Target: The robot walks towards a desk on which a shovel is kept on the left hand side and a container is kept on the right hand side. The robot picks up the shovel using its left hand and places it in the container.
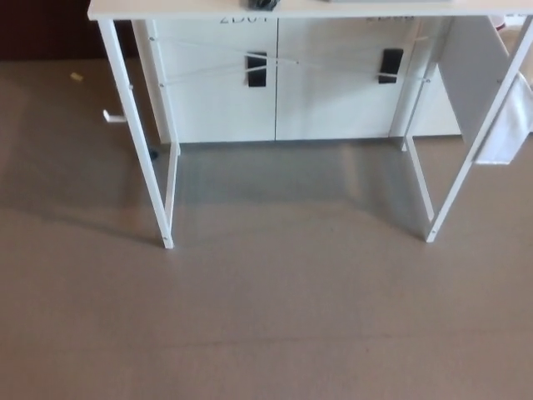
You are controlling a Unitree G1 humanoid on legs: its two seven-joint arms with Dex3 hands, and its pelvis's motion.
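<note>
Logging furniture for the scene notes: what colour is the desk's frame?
White, legs and top edge alike; the desk shows in the head view.

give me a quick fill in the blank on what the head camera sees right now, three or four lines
1. The white metal-framed desk stands on a plain ____ floor.
2. Behind the desk stands a white cabinet with two ____ handles.
3. Of the robot's own hands, ____ shows in this view.
4. A white hook sticks out from the desk's ____ leg.

Missing words: grey; black; neither; left
</note>
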